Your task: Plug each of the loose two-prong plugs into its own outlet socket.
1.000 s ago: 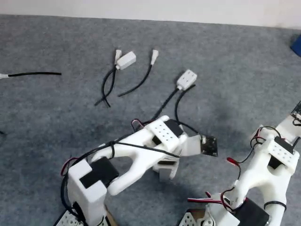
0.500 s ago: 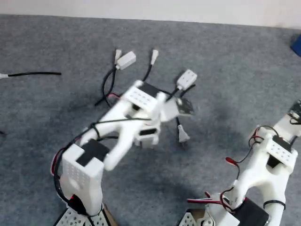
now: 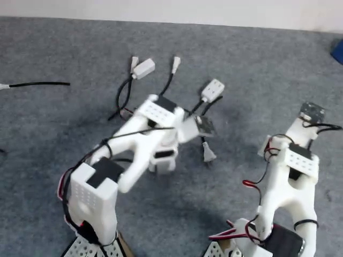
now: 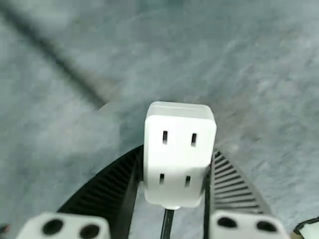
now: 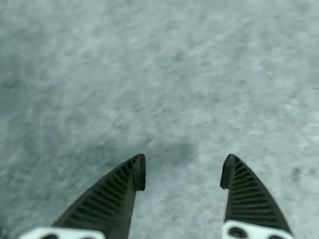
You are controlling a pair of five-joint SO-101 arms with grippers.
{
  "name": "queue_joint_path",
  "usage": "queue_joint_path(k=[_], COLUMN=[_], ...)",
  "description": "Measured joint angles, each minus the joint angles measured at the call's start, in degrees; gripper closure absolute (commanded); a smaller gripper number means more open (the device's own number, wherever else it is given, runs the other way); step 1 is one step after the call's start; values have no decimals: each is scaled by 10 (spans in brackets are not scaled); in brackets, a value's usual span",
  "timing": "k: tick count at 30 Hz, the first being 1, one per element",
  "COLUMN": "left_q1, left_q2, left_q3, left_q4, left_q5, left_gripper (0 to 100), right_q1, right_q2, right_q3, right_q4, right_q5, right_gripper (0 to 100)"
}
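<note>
The held socket (image 4: 179, 144) sat in the left gripper (image 4: 177, 153), jaws clamped on both its sides, slots facing the wrist cam, its black cord (image 4: 167, 224) running back toward the wrist. From above, the left arm (image 3: 144, 139) stood mid-carpet over that spot. A loose plug (image 3: 209, 156) lay on the carpet (image 3: 257, 75) between the two arms, just beside the left one. A second socket (image 3: 213, 90) lay farther back. A third socket (image 3: 143, 68) and another plug (image 3: 176, 64) lay nearer the carpet's far edge, apart from each other. A black cable (image 3: 40, 84) ran in from the left edge. The right gripper (image 5: 183, 167) hung with jaws partly open over grey carpet, holding and touching nothing.
</note>
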Motion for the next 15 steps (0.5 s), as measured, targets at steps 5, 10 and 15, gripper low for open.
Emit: queue_joint_path(k=[5,10,15], left_q1=[26,24,0], left_q2=[0,0,0], left_q3=[14,17,17], left_q4=[-11,-11,-11], left_q5=[19,40,55], left_gripper=[691,598,598], right_q1=[-55,-113,-149], right_q2=[0,0,0], right_q3=[0,-4,-70], right_q4=[5,33,88], right_q5=[0,0,0], right_gripper=[756,756,756])
